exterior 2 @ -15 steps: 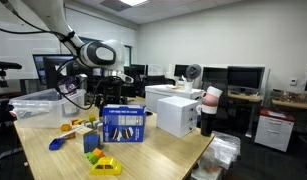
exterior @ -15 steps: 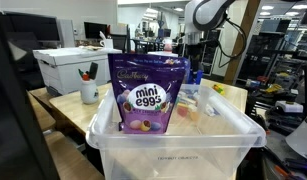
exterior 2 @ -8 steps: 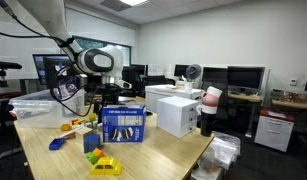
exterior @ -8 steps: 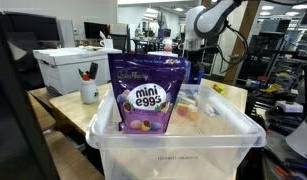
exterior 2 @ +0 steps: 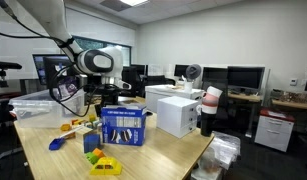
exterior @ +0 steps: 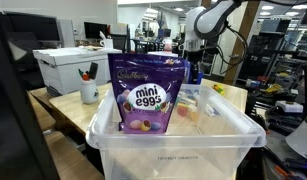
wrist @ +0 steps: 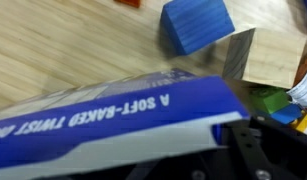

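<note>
Jaws sit at the blue box, clamped or not unclear; clear bin holds mini-eggs bag.

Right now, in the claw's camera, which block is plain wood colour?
The tan wooden block, lying between the blue block and the green block; those are coloured.

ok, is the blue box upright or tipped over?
Upright. In an exterior view the blue box stands on its bottom edge on the table, front face vertical, top edge level.
</note>
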You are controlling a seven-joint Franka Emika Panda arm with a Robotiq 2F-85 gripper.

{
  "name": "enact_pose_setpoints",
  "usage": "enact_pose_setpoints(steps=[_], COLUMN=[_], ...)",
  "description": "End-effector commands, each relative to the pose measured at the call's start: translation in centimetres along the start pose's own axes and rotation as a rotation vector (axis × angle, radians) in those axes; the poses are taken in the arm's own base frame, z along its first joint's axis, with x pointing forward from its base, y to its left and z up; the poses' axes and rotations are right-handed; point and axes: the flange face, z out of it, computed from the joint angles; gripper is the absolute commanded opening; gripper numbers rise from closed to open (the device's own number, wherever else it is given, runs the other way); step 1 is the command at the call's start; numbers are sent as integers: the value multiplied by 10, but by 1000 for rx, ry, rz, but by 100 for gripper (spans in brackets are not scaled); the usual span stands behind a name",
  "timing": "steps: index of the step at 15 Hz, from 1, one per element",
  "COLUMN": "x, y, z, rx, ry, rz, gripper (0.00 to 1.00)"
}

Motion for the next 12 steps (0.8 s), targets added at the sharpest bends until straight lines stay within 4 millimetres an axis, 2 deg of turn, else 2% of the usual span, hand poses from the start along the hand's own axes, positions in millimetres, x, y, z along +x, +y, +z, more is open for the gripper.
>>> enact_pose_setpoints(steps=[1, 5, 7, 12], x=[-3, -3, -1, 9], y=[-1, -4, -10, -19], z=[7, 4, -5, -25], rx=[3, 18, 9, -3], ry=[-35, -81, -104, -124], rz=[44, 105, 147, 197], gripper=[5, 2, 5, 5])
